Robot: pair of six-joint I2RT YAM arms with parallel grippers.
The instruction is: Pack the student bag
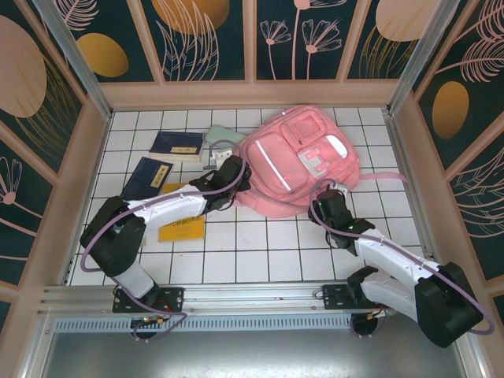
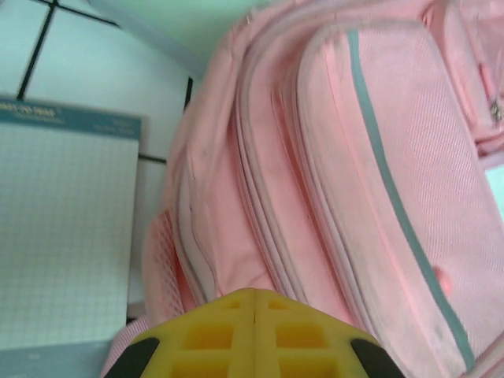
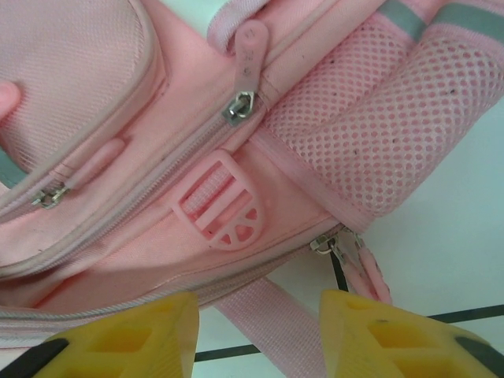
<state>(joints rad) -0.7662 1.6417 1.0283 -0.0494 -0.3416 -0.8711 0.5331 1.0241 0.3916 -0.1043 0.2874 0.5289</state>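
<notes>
The student bag [image 1: 303, 161], a large pink backpack, lies flat at the back middle of the tiled table. My left gripper [image 1: 239, 175] is at its left edge. In the left wrist view its yellow fingers meet with no gap, and the left gripper [image 2: 253, 295] tip is above the student bag [image 2: 378, 157] beside a zip line. My right gripper [image 1: 323, 205] is at the bag's near edge. In the right wrist view the right gripper [image 3: 260, 315] stands open, with a pink strap [image 3: 272, 323] running between its fingers, below a pink buckle [image 3: 220, 201] and zip pulls [image 3: 354, 260].
Left of the bag lie two navy books [image 1: 177, 144] [image 1: 148, 177], a yellow pad [image 1: 183, 224] under the left arm and a pale green item [image 1: 219, 135]. A grid-paper pad [image 2: 63, 228] lies beside the bag. Walls close in the table on three sides.
</notes>
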